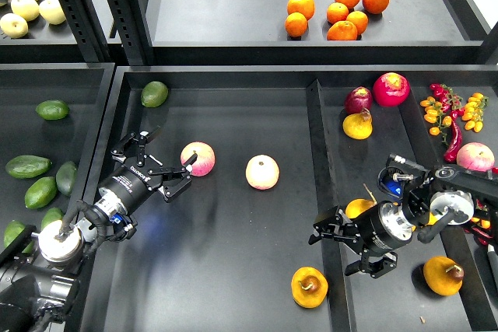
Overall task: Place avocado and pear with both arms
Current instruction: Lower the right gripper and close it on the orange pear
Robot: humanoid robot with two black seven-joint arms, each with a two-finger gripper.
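A yellow-orange pear (pixel 309 287) lies at the front of the centre tray (pixel 233 270), stem hollow up. My right gripper (pixel 333 253) is open and empty, just up and right of that pear, over the divider (pixel 317 153). Dark green avocados (pixel 28 166) lie in the left tray. My left gripper (pixel 165 155) is open and empty in the centre tray, its fingertips close to a pink-and-cream apple (pixel 198 159). A second apple (pixel 262 172) lies mid-tray.
More pears (pixel 443 275) lie in the right tray with red fruits (pixel 391 89) and small tomatoes (pixel 467 106). A lighter green fruit (pixel 154 93) sits at the centre tray's back left. Oranges (pixel 342 13) and pale apples (pixel 31 7) are on the back shelf.
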